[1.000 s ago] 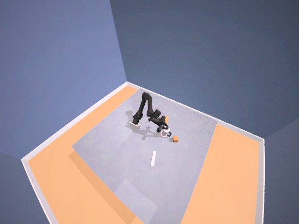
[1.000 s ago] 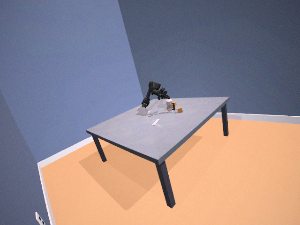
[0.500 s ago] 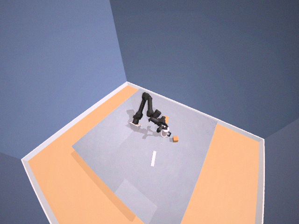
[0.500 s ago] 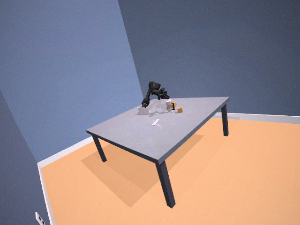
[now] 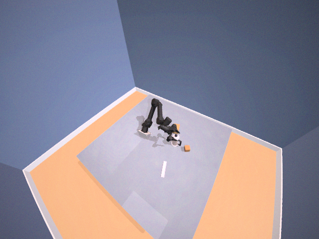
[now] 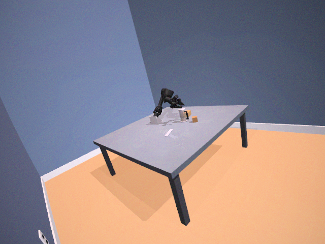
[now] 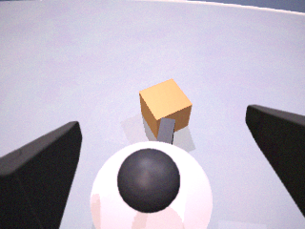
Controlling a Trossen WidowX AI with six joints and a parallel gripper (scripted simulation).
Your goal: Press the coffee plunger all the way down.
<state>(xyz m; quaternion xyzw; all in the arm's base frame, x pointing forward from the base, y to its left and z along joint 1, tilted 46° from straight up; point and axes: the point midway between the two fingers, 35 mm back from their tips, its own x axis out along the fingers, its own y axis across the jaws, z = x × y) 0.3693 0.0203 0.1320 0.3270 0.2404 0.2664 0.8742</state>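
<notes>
With jaws spread wide, the black knob (image 5: 176,135) (image 7: 149,180) at six o'clock in wrist view could be clipped during retreat, tipping the press (image 5: 175,143) (image 6: 182,115) (image 7: 197,197).

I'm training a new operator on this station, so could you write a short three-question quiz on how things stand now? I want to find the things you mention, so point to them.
1. True or false: the claw (image 5: 176,135) (image 6: 183,104) (image 7: 165,121) is open.
2. Multiple choice: the coffee press (image 5: 175,143) (image 6: 182,115) (image 7: 200,200) is (a) lying on its side, (b) upright on the table (image 5: 139,175) (image 6: 147,147) (image 7: 57,72), (c) on the floor.
3. Fill in the blank: the plunger knob (image 5: 176,135) (image 7: 149,180) is coloured ____.

Key: 1 true; 2 b; 3 black.
</notes>
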